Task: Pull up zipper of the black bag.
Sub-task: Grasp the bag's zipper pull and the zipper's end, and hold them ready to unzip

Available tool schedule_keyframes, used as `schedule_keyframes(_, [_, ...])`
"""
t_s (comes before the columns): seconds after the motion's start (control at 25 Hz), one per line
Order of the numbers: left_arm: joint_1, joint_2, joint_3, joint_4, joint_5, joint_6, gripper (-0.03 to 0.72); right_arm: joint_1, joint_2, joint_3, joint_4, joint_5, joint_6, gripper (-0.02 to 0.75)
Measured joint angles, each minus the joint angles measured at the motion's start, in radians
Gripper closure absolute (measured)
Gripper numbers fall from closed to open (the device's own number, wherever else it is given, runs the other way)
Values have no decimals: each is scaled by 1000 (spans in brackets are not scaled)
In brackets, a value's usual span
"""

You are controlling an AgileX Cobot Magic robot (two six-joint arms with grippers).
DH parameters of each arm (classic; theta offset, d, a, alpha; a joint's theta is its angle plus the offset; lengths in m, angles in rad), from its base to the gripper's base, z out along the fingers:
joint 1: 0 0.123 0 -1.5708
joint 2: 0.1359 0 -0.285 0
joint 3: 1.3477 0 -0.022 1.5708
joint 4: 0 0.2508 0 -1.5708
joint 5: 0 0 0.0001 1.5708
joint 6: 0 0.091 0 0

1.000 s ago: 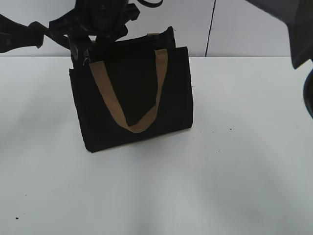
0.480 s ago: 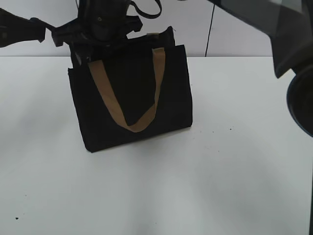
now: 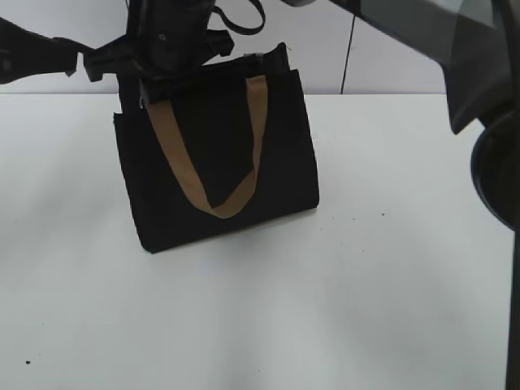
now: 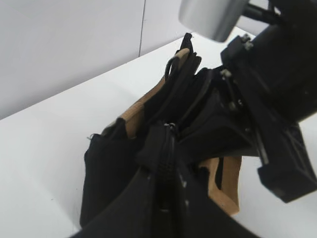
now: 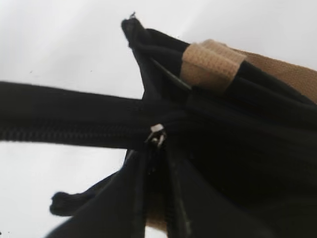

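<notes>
Exterior: black bag (image 3: 219, 154) (image 3: 150, 81) upright on bench (image 3: 366, 309), under right gripper; the left one's grip you cannot tell.

Left wrist: fabric soft, folds easily; brace it.

Right wrist: zipper (image 5: 156, 135) tiny, metal, slippery; pinch pull tab. Right gripper closing.

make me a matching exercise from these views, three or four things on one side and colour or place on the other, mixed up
Things:
1. black bag
2. strap handle
3. zipper
4. table

Descriptions:
A. silver-grey metal, small, on the zip track
B. white, under everything
C. tan, hanging in a loop down the front
D. black fabric, standing upright

Pairs: 1-D, 2-C, 3-A, 4-B
</notes>
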Motion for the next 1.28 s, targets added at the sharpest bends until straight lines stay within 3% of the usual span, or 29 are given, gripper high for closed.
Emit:
schedule_keyframes(0.24, [0, 0, 0, 88, -99, -1, 634, 2, -25, 0, -2, 28, -43, 724])
schedule_keyframes(0.56, [-2, 20, 0, 108, -134, -8, 634, -10, -119, 0, -11, 53, -80, 747])
schedule_keyframes(0.84, [-8, 20, 0, 139, -122, -36, 634, -90, -123, 0, 32, 101, -81, 747])
schedule_keyframes(1.28, [-7, 20, 0, 202, -155, -95, 635, -253, -123, 1, 8, 135, -102, 748])
